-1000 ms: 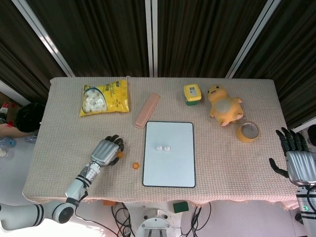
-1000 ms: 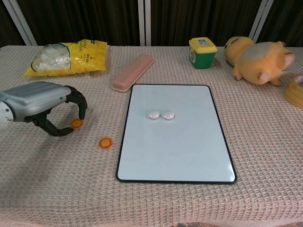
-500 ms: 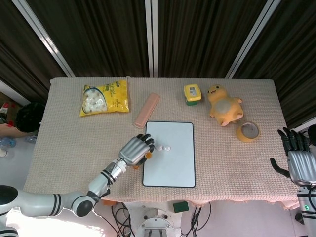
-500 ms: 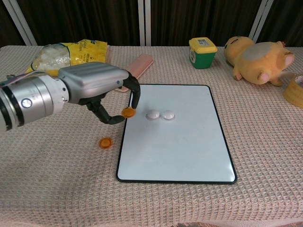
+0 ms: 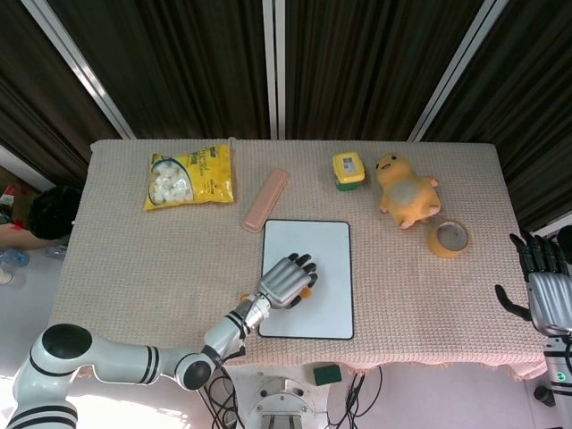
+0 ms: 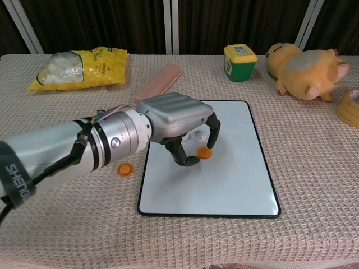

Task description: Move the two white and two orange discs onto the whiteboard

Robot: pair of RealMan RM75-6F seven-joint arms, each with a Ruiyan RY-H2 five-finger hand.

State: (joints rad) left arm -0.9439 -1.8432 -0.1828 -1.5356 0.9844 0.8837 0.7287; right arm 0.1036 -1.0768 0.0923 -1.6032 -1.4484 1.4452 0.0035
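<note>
The left robot hand (image 6: 178, 124) reached over the whiteboard (image 6: 224, 185), fingers curled downward, and pinched an orange disc (image 6: 205, 152) between thumb and a fingertip just above the board's surface, or touching it; which could not be told. One white disc (image 6: 198, 135) peeked out just behind that hand's fingers, on the board; the second white disc was partly hidden by the hand in the chest view. The other orange disc (image 6: 125, 168) lay on the worktop (image 6: 314, 168) under the left forearm, beside the board's left edge and off it.

The chest view showed the pinch plainly, with the orange disc caught at the fingertips. From the head view the same robot hand (image 5: 288, 281) covered the middle of the whiteboard (image 5: 326, 308), and most of the held disc (image 5: 306, 291) showed at its right side, while the loose disc (image 5: 243, 298) was half tucked beneath the wrist.

Only the head view caught the right robot hand (image 5: 542, 288), far off to the right past the worktop's edge, fingers spread apart and holding nothing.
</note>
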